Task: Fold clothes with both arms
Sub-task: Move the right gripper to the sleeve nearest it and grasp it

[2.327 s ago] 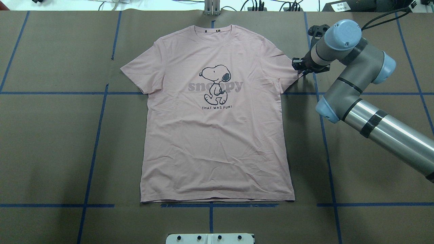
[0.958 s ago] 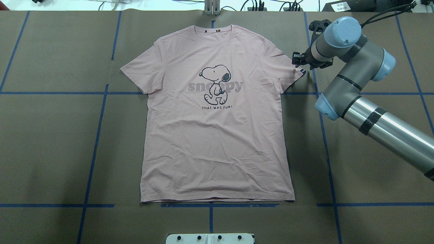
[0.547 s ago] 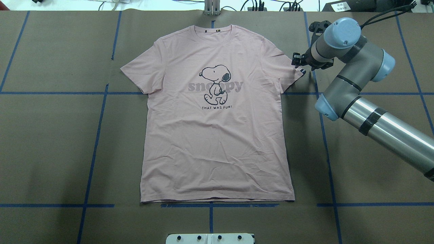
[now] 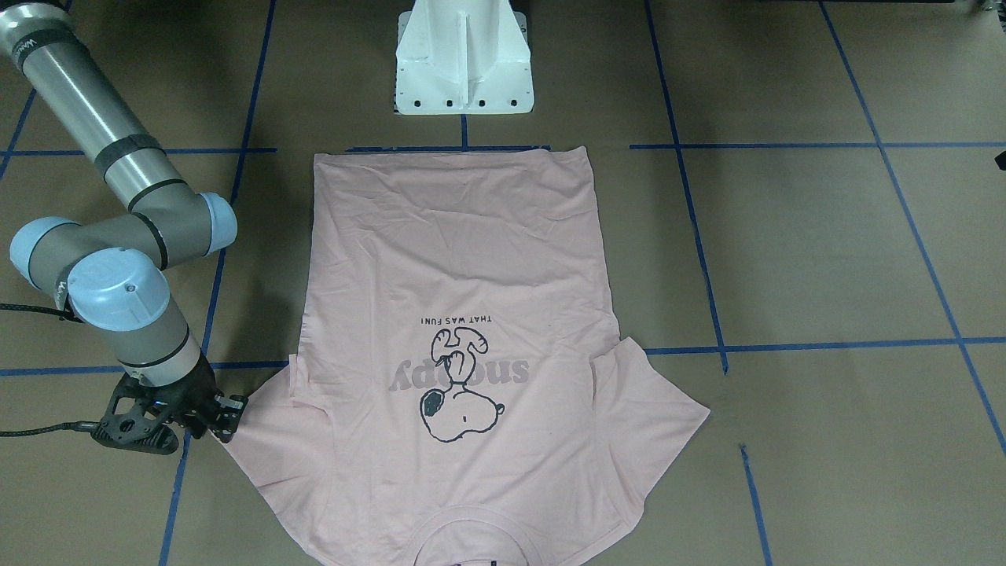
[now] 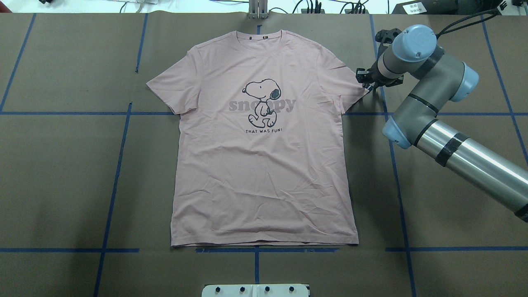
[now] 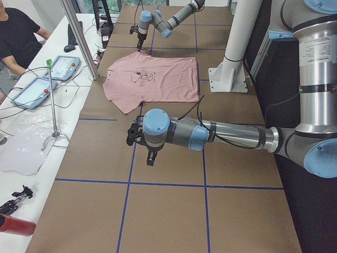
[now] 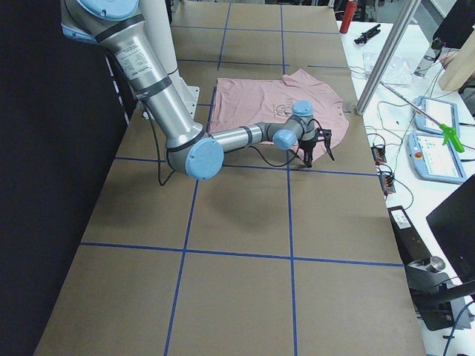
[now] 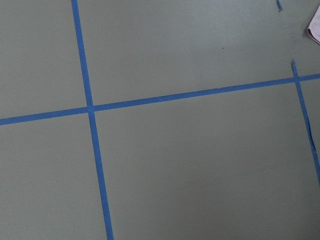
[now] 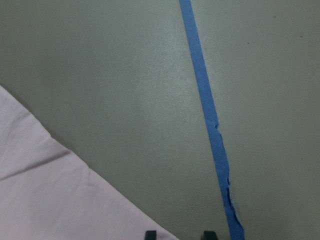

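Note:
The pale pink T-shirt [image 5: 264,165] lies flat and face up on the brown table, neck at the far edge; it also shows in the front view [image 4: 456,259]. My right gripper [image 5: 365,81] is low at the outer edge of the shirt's right-hand sleeve. In the right wrist view its fingertips [image 9: 150,234] stand apart, with the sleeve's hem [image 9: 60,200] reaching to between them. My left gripper [image 6: 149,158] hovers over bare table well away from the shirt; I cannot tell whether it is open. The left wrist view shows only a shirt corner [image 8: 315,30].
The white pedestal base [image 4: 464,63] stands at the near edge by the shirt's hem. Blue tape lines [image 5: 115,165] cross the brown table. A metal pole [image 6: 79,37], tablets [image 6: 63,66] and a seated person [image 6: 18,31] are beyond the far edge.
My right gripper has shifted slightly back and forth at the sleeve's edge. The shirt has not moved.

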Controlling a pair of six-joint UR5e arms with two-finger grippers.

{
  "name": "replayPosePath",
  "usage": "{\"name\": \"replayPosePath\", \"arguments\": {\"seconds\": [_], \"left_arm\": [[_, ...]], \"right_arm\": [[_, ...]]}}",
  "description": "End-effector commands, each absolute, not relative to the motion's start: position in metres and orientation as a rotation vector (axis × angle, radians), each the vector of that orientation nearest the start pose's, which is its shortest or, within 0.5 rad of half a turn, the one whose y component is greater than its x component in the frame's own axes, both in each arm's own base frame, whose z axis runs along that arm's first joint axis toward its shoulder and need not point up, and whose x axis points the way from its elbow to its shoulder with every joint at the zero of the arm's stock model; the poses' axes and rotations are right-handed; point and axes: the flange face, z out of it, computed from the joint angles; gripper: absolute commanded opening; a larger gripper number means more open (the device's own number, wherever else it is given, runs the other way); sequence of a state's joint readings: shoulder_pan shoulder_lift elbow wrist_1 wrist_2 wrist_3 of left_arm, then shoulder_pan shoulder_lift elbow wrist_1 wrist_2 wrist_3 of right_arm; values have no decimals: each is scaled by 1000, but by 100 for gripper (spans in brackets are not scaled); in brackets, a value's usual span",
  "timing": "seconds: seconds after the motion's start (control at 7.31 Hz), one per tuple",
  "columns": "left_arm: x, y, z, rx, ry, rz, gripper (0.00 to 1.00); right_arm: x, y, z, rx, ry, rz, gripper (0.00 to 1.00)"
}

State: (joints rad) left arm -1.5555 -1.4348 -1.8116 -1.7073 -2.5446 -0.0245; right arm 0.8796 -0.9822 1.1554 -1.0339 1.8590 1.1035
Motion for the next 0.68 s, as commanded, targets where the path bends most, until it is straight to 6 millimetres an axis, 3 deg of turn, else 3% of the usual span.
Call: {"name": "replayPosePath", "arguments": {"seconds": [0.0,0.14,0.27,0.41,0.55], "left_arm": [[-44,-443,573,202,973,109,100],[-44,-443,573,202,973,109,100],[-44,-443,573,203,973,110,100],[-44,-443,567,213,973,113,100],[-44,-442,565,215,973,114,100]], "right_arm": [[-404,-652,456,224,-726,290,0],[-406,-654,445,234,-738,284,0],[-410,-659,420,260,-763,270,0],[-424,-665,381,279,-798,268,0],[-457,-654,351,284,-827,236,0]]}}
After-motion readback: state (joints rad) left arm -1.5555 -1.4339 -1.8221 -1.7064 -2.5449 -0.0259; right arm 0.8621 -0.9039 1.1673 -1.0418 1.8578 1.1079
